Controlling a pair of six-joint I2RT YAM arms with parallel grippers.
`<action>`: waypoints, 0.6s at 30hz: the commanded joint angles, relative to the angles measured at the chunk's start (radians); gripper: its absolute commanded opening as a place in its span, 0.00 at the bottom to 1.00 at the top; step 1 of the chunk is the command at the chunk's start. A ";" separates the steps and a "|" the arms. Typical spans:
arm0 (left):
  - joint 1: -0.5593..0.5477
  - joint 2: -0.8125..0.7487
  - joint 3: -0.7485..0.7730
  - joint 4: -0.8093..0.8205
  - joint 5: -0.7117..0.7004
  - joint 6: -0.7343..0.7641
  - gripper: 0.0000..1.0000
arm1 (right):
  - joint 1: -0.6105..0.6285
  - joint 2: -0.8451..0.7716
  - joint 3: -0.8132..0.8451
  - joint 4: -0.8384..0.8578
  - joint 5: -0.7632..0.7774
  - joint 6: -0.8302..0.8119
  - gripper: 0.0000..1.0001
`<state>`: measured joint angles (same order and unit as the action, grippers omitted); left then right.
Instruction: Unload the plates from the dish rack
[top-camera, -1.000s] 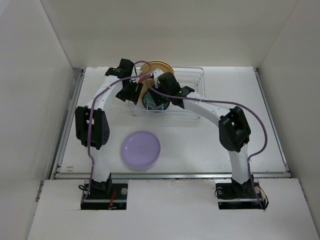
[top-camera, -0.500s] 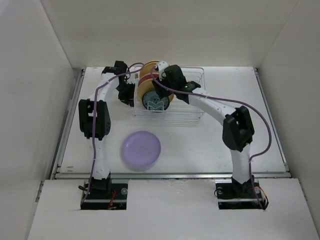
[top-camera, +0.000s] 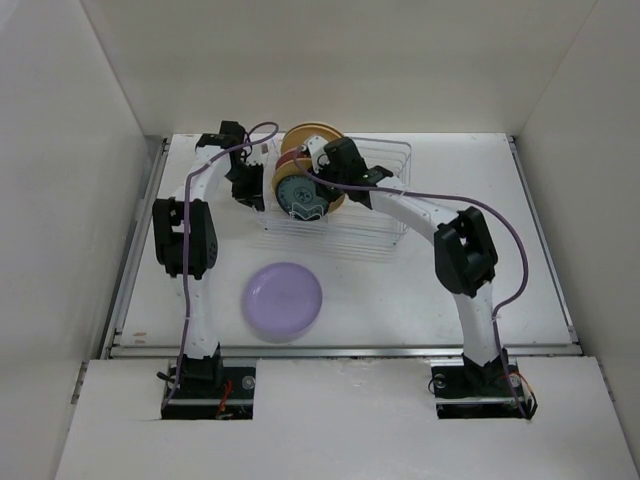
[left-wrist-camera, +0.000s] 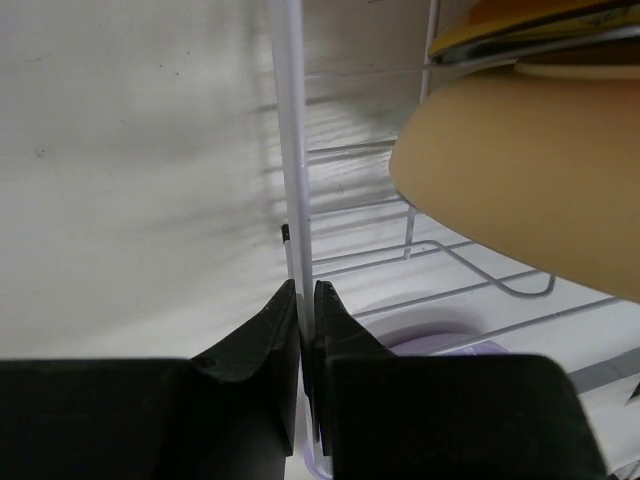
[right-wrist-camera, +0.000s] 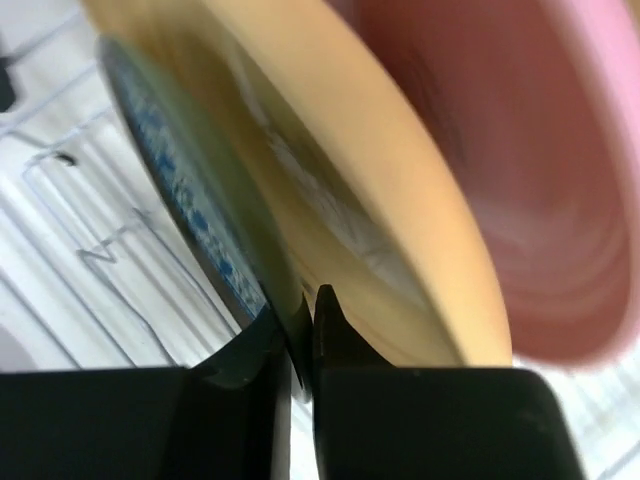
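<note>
White desk (top-camera: 450, 290) inside pale walls carries one wire dish rack (top-camera: 390, 150) and one lavender plate (top-camera: 283, 300) lying flat, well apart from the rack on its near side. Four plates can be told apart standing in the rack: dark-teal plate (top-camera: 298, 196), amber plate (right-wrist-camera: 340, 170), pink plate (right-wrist-camera: 530, 180) and yellow plate (top-camera: 312, 135). Left end effector (left-wrist-camera: 305, 300) is clenched on the rack's left top rail. Right end effector (right-wrist-camera: 302, 310) pinches the dark-teal plate's rim.

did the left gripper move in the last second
Yes. The left gripper moved down a little at the dish rack's left end.
</note>
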<state>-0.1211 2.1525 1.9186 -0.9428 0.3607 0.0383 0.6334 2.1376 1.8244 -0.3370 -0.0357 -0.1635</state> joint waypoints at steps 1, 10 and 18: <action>0.001 -0.008 -0.018 -0.013 0.176 -0.051 0.00 | 0.005 -0.048 0.036 0.038 0.074 0.050 0.00; 0.031 -0.029 -0.049 0.042 0.236 -0.169 0.00 | 0.041 -0.240 -0.068 0.087 0.201 0.010 0.00; 0.031 -0.066 -0.128 0.093 0.236 -0.258 0.00 | 0.051 -0.366 -0.143 0.064 0.228 0.051 0.00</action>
<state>-0.0914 2.1319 1.8492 -0.8616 0.4683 -0.0387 0.6788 1.8519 1.6939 -0.3214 0.1497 -0.1635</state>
